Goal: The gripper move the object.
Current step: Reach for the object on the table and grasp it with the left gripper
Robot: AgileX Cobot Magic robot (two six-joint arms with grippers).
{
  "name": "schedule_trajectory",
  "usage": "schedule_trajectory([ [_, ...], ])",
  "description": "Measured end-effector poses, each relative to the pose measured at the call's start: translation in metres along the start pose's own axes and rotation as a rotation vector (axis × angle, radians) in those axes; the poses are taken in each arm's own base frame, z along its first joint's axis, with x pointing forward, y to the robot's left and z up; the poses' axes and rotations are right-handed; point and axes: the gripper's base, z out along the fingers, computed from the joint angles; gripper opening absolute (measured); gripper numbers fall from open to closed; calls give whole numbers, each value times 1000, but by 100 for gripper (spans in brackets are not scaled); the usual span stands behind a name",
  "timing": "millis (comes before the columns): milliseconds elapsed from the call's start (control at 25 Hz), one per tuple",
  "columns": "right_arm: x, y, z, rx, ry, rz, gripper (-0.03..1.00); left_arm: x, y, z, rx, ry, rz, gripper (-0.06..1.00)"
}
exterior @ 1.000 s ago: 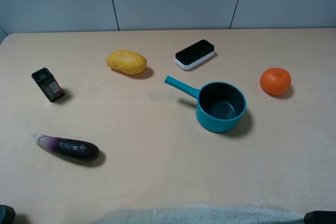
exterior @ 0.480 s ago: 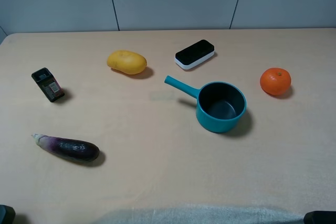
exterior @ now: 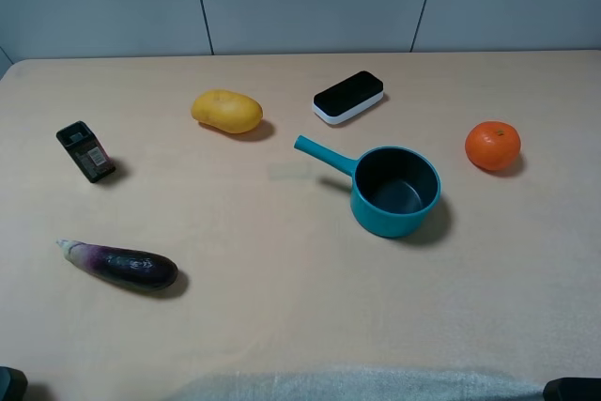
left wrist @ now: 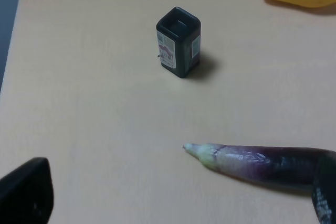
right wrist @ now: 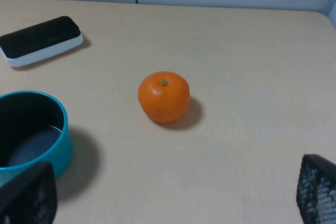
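Right, the box (exterior: 85, 151) sits on the left part of the table (exterior: 282, 326), near its left edge, with bare wood all round it and nothing touching it. My left wrist view shows it (left wrist: 178, 41) ahead of the left gripper (left wrist: 178, 192), its printed label showing on one side. That gripper's jaws stand spread wide, one finger at each side of the view, with nothing between them. The eggplant (exterior: 122, 265) lies between gripper and box, well apart from the box, its pale tip (left wrist: 191, 149) pointing toward the table's left edge. The yellow fruit (exterior: 226, 111) is off toward the middle, leaving an open lane between it and the box. The dark strip past the table's edge (left wrist: 9, 30) runs well clear of the box, so there is ample room on that side. The near middle of the table is a broad bare stretch. The pot (exterior: 394, 190) stands right of centre, handle toward the fruit, with the flat device (exterior: 348, 97) behind it and the orange (exterior: 492, 145) further right. The right gripper (right wrist: 173, 192) is also spread wide and holds nothing, with the orange ahead of it.
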Motion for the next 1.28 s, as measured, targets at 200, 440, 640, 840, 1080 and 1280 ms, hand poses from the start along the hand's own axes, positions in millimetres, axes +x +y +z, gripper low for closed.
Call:
schedule_trajectory([
  [200,0,0,0,0,0,0,69,-8,1,16,9,121,2,99],
  [440,0,0,0,0,0,0,69,-29,2,43,22,266,5,99],
  [640,0,0,0,0,0,0,69,-56,4,60,26,316,5,99],
  [840,0,0,0,0,0,0,69,-78,6,83,33,389,6,99],
  [1080,0,0,0,0,0,0,69,-92,9,121,27,473,24,99],
  [1280,0,0,0,0,0,0,69,-102,9,154,34,544,27,99],
])
